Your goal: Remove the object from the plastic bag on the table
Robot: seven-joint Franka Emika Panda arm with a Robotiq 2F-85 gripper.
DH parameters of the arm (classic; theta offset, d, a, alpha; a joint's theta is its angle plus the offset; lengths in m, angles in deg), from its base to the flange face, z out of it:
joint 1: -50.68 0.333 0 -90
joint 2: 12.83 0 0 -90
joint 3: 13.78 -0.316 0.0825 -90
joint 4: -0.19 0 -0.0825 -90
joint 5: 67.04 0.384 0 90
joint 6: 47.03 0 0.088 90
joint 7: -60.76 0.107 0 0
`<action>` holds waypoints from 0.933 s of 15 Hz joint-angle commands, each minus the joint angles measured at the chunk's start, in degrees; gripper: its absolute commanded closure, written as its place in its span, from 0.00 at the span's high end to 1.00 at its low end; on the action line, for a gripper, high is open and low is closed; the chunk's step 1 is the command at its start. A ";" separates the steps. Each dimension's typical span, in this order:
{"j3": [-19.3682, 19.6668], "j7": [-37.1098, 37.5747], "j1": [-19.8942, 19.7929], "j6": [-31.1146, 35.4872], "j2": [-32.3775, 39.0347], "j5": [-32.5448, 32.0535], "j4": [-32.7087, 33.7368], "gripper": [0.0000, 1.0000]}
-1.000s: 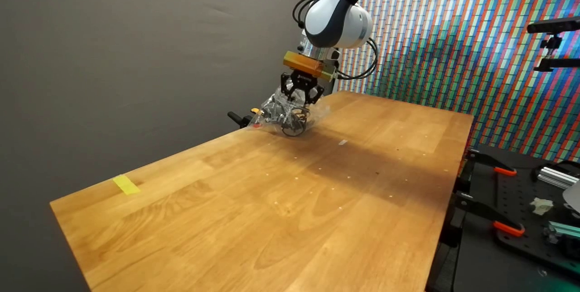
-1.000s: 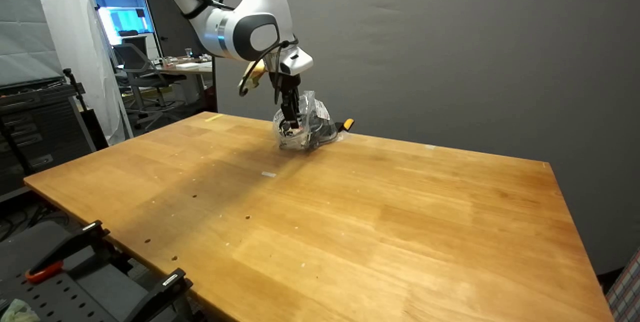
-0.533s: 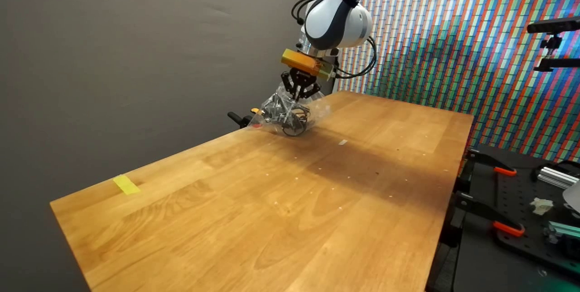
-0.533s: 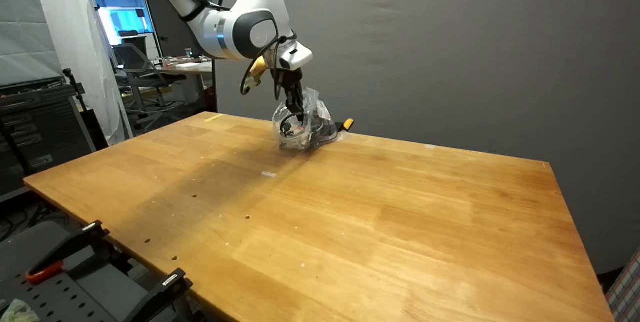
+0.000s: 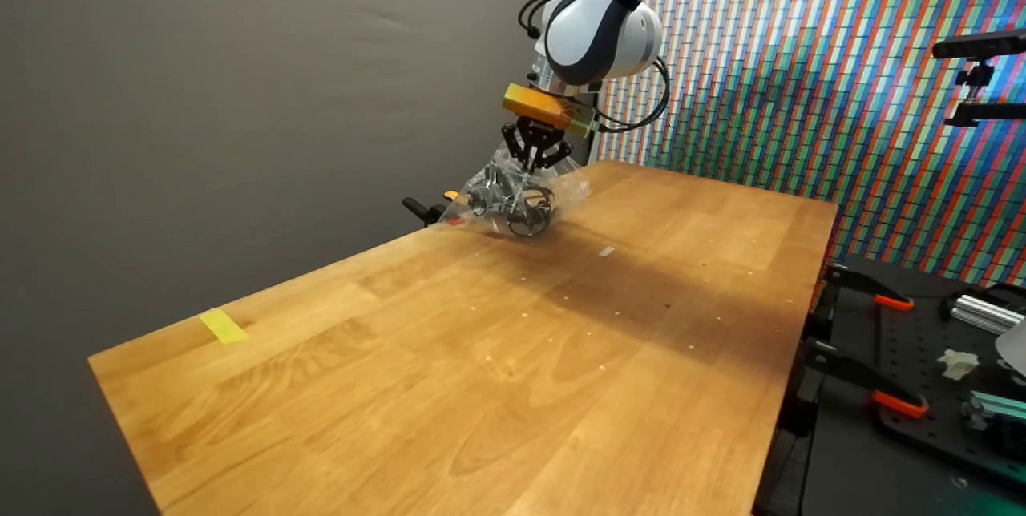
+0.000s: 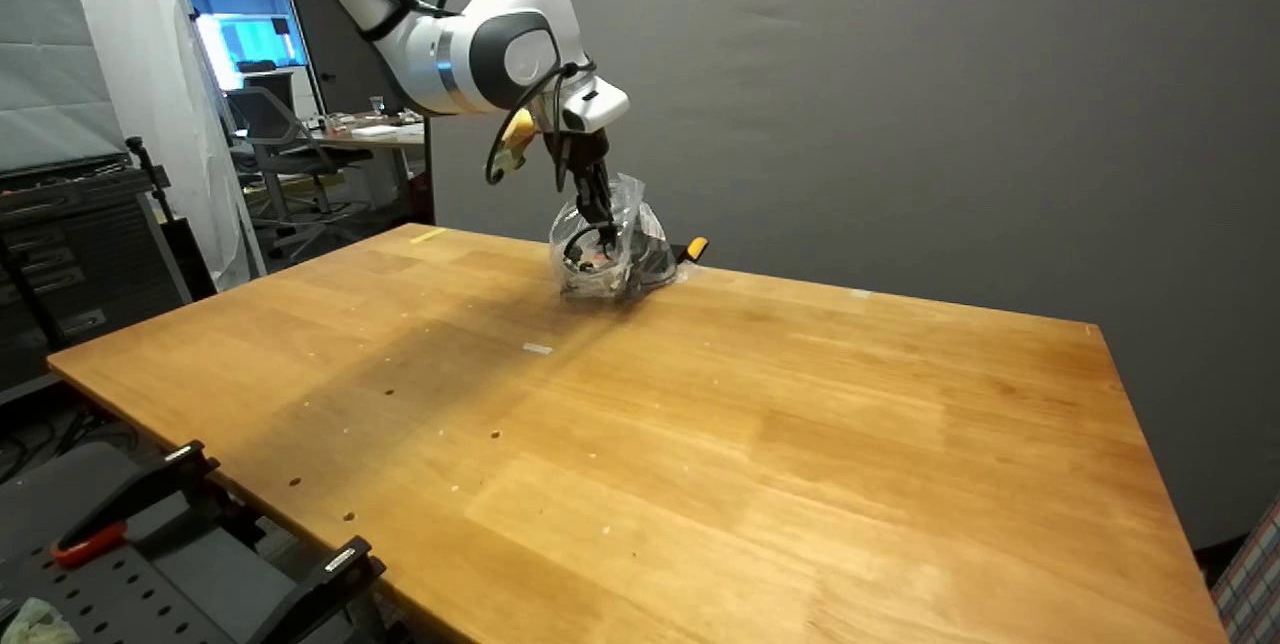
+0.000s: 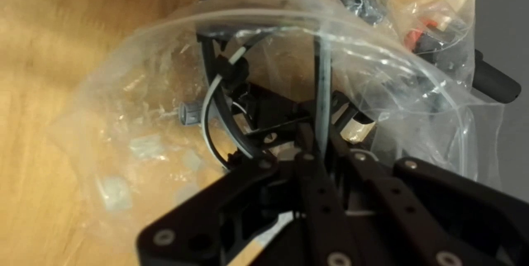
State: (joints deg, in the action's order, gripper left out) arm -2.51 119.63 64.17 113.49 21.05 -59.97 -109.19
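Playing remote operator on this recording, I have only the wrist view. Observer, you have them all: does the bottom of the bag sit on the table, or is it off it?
Observer: On it. In both exterior views the bottom of the plastic bag meets the table.
Operator: And how high is the hand against what's inside?
Observer: In an exterior view the hand points down, its tips above a loop of the dark tangle low in the bag.
Operator: Any landmark on the table outside my picture?
Observer: Yes, a yellow tape mark near a corner, along the same edge that the bag stands near.
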 commanded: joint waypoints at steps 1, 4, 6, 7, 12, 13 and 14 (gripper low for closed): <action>3.23 0.11 2.91 -4.63 -9.60 -6.17 -5.67 0.02; 2.59 -0.67 2.94 -11.10 -17.15 -11.74 -8.52 0.02; 0.64 -2.04 1.63 -16.45 -22.83 -14.90 -10.78 0.02; -0.72 -2.98 0.68 -19.08 -25.80 -15.51 -11.97 0.02; -6.01 -5.64 -3.88 -36.58 -36.72 -14.86 -12.03 0.02; -6.81 -6.86 -4.96 -40.08 -38.82 -14.32 -11.89 0.02; -7.60 -7.59 -5.89 -43.19 -40.28 -14.26 -11.25 0.02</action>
State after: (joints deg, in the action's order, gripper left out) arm -7.19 115.21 61.83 78.22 -12.50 -74.75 -120.02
